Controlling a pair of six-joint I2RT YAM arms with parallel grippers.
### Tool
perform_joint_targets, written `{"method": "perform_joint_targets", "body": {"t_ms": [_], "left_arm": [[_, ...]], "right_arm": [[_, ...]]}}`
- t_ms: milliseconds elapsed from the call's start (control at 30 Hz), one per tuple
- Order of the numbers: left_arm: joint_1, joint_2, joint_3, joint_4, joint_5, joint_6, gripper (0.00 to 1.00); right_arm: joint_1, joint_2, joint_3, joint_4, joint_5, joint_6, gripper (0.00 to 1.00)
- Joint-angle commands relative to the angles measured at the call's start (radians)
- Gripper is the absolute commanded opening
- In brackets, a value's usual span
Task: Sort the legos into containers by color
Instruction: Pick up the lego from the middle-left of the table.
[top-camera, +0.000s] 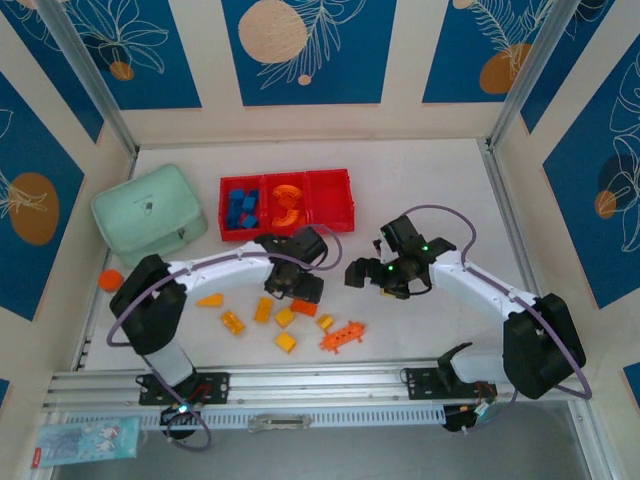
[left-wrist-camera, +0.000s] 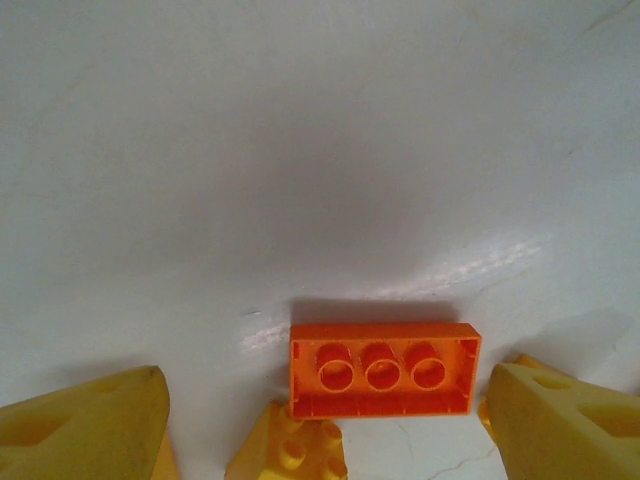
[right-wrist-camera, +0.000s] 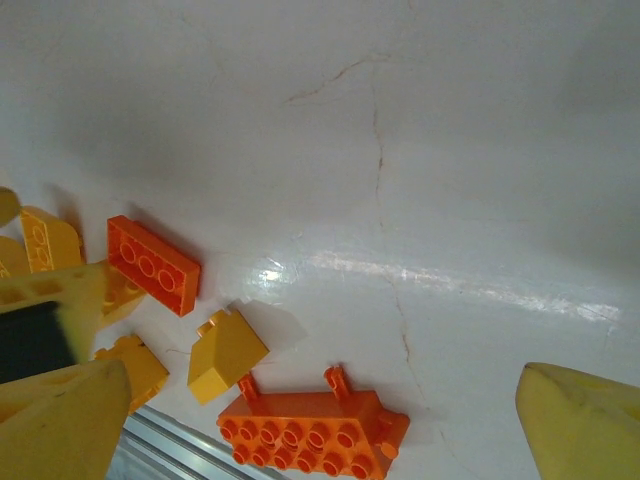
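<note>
The left gripper has its fingers wide apart astride an orange brick; the right gripper gapes wide, holding nothing

On my overhead feed I see a mint green box with rounded corners, lid closed, sitting at the far left of the white table. Closer in, I can make out thin cracks running across the tabletop. Blue leaf-patterned panels wall the cell. A printed packet lies below the metal rail, bottom left.
</note>
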Motion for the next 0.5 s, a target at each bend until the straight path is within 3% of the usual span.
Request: {"method": "perform_joint_targets", "body": {"t_ms": [0, 467], "left_arm": [[-0.013, 0.053, 0.023, 0.009, 0.033, -0.033, 0.83], [-0.066, 0.149, 0.037, 0.021, 0.055, -0.063, 0.83]], "right_arm": [[0.000, -0.017, -0.013, 0.005, 0.002, 0.008, 0.99], [-0.027, -0.017, -0.039, 0.021, -0.009, -0.001, 0.99]]}}
